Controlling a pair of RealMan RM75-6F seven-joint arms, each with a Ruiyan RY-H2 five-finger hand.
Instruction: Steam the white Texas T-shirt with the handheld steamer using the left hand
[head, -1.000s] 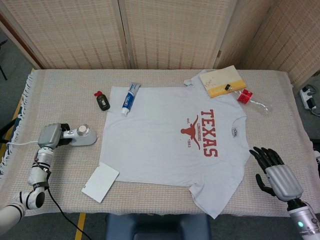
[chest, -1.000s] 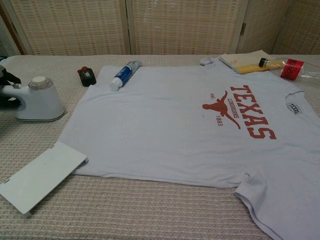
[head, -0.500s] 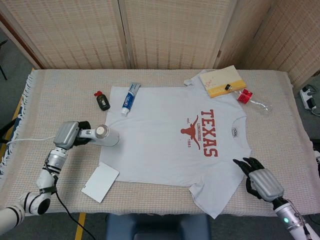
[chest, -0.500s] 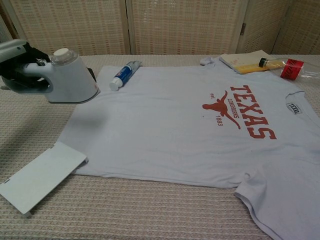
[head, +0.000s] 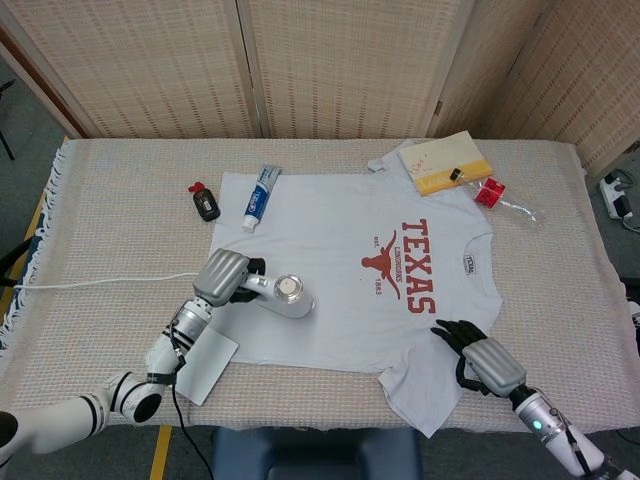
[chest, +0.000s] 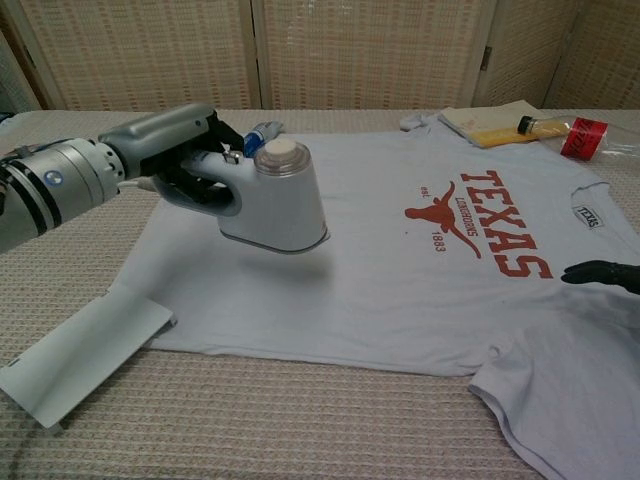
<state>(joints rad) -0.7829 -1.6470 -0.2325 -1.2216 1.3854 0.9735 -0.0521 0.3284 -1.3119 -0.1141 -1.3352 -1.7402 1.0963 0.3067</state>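
Observation:
The white T-shirt (head: 340, 255) with a red TEXAS longhorn print lies flat on the table, also in the chest view (chest: 400, 275). My left hand (head: 226, 277) grips the handle of the white handheld steamer (head: 286, 296). The steamer (chest: 278, 200) hangs just above the shirt's left half, casting a shadow on the cloth, with my left hand (chest: 178, 152) behind it. My right hand (head: 478, 357) lies with fingers apart at the shirt's lower right sleeve, holding nothing; only its dark fingertips (chest: 600, 274) show in the chest view.
A toothpaste tube (head: 258, 195) lies on the shirt's top left corner, a small black and red item (head: 205, 203) beside it. A white card (head: 200, 365) sits by the shirt's lower left corner. A yellow book (head: 445, 162) and red-labelled clear bottle are at back right. The steamer's cord (head: 100, 283) trails left.
My left hand has carried the steamer rightward from beside the shirt to above its left half. My right hand has moved left and down to the shirt's sleeve.

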